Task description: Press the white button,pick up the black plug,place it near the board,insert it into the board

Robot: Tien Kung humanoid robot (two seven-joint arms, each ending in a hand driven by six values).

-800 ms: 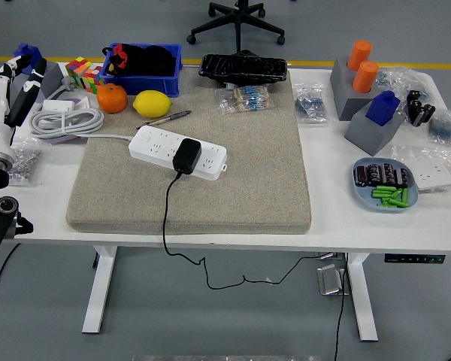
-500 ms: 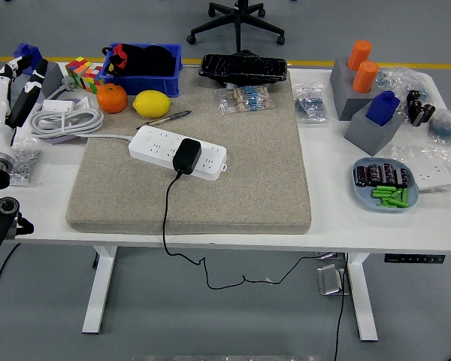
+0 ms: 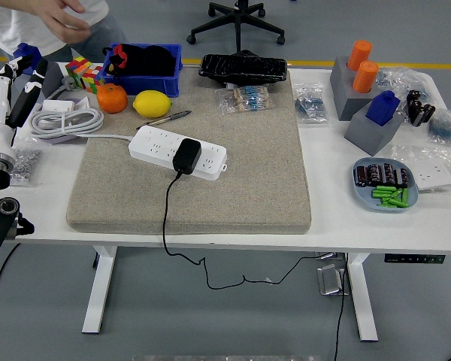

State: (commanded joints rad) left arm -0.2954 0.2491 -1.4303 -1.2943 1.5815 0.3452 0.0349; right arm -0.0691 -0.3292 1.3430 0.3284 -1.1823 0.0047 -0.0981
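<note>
Centrally placed on a coarse beige felt mat [image 3: 240, 173]: white rectangular power board [image 3: 177, 152], smooth plastic, lying diagonally. Seated in one of its sockets: boxy matte black plug [image 3: 186, 156], with thin black cable [image 3: 165, 210] trailing over the near table [image 3: 338, 226] edge. Not distinguishable at this size: white button. Raised at the far left edge: left hand [image 3: 24, 84], black fingers with white forearm casing; open. Beside it: coiled grey cable [image 3: 66, 120]. Further along the far edge: glossy orange [image 3: 113, 98], yellow lemon [image 3: 152, 103], blue plastic bin [image 3: 143, 68]. At top left: person's hand [image 3: 68, 16] in front of a white shirt. No legible writing.
</note>
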